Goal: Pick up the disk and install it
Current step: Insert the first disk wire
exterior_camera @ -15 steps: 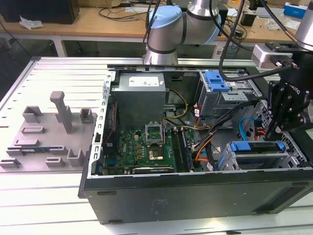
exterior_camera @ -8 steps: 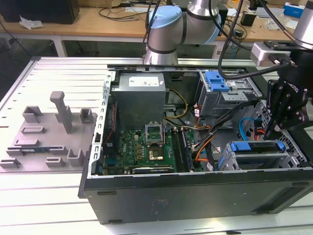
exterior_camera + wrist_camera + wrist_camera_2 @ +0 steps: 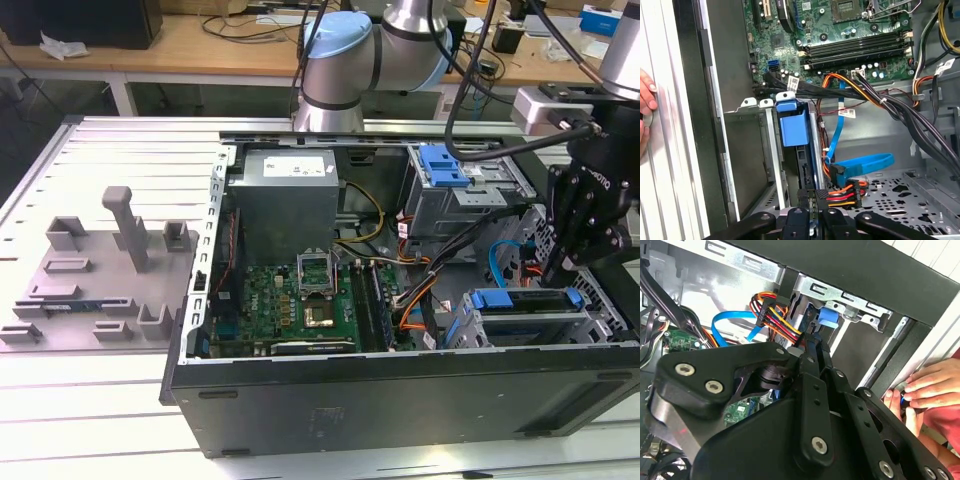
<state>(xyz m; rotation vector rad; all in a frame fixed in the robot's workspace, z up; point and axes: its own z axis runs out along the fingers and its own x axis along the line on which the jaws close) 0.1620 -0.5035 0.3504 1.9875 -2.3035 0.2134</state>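
Note:
The disk [image 3: 525,300], silver in a bright blue bracket, sits in the lower drive cage at the case's front corner, on the exterior view's right. Its blue end tab [image 3: 792,127] shows edge-on between the cage rails in both wrist views [image 3: 825,317]. My gripper [image 3: 560,266] hangs over the disk's right end. Its fingers are closed on something thin, with the tips [image 3: 813,342] by the coloured power wires, short of the blue tab. In the first wrist view the gripper [image 3: 806,192] points along the disk's slot. The tips do not touch the tab.
A person's hands are beyond the case's outer edge [image 3: 646,100]. A blue data cable [image 3: 865,162] and an orange-red power plug [image 3: 842,192] lie beside the slot. An upper drive cage with a blue latch [image 3: 445,165], the power supply [image 3: 290,195] and the motherboard [image 3: 300,300] occupy the case.

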